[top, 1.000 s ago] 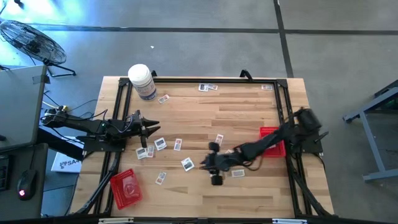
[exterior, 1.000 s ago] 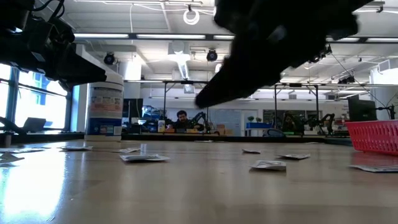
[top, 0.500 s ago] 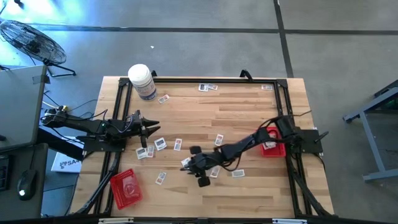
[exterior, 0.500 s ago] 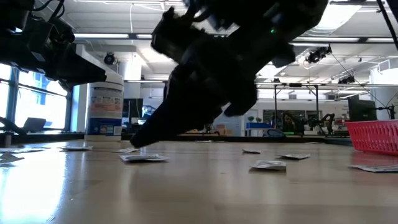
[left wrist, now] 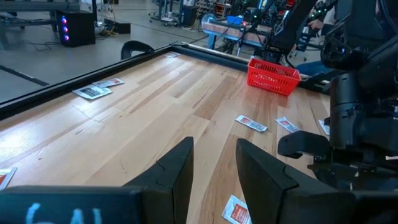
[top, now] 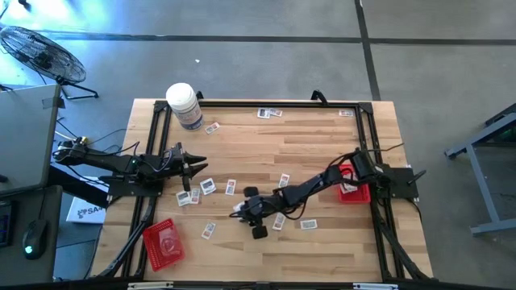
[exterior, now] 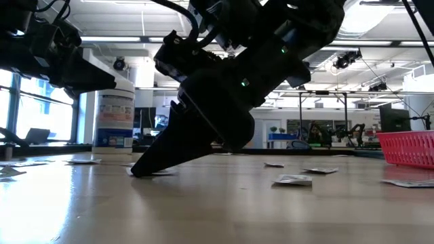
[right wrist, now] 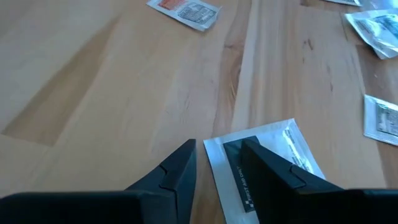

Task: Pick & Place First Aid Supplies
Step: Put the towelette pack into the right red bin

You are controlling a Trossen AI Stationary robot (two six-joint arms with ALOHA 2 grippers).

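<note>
Small white first aid packets lie flat and scattered on the wooden table (top: 266,157), several near the left gripper (top: 208,187) and others at the far edge (top: 268,113). My right gripper (top: 242,211) reaches in from the right, open, slanting down to the table near its middle. In the right wrist view, my right gripper (right wrist: 219,152) stands over the edge of one packet (right wrist: 280,155), one finger over the packet and the other beside it on bare wood. My left gripper (top: 199,167) waits open above the table's left side, shown open and empty in its wrist view (left wrist: 214,158). My right gripper comes slanting down from the table's right side, its fingertips (exterior: 139,171) low at the table top. One finger (right wrist: 252,152) lies over the packet's edge (right wrist: 214,149). The packet lies flat on the wood. Whether the finger touches it, I cannot tell.
A large white jar (top: 184,105) stands at the far left corner. One shallow red tray (top: 165,242) sits at the near left, another (top: 352,184) at the right under the right arm. A black frame (top: 258,103) rims the table. Bare wood lies at the near right.
My right gripper has gone toward the table's left edge and down, from well above the table to fingertips at the table top over a packet. The left arm has kept still.
</note>
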